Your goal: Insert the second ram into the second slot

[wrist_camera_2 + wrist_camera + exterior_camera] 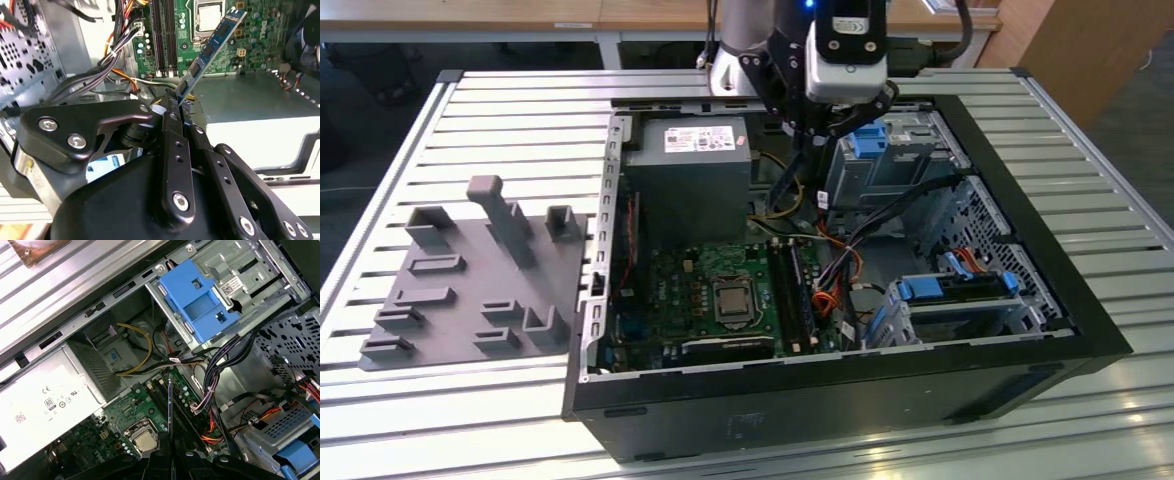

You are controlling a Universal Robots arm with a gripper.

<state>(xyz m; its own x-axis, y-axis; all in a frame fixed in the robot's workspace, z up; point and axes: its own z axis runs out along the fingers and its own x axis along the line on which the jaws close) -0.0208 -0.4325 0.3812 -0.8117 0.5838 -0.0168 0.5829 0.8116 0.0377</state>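
The end effector (177, 104) is closed on one end of the second ram (210, 50). The stick hangs clear above the motherboard (260, 37), at an angle to its memory slots (164, 35) and unseated. The motherboard's open computer case (854, 400) stands on the bench (507, 110).

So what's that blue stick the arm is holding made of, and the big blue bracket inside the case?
The second ram looks like rigid circuit board, glossy dark blue with small black chips, likely fibreglass laminate. The blue bracket looks like moulded plastic: matte, uniform colour, rounded edges.
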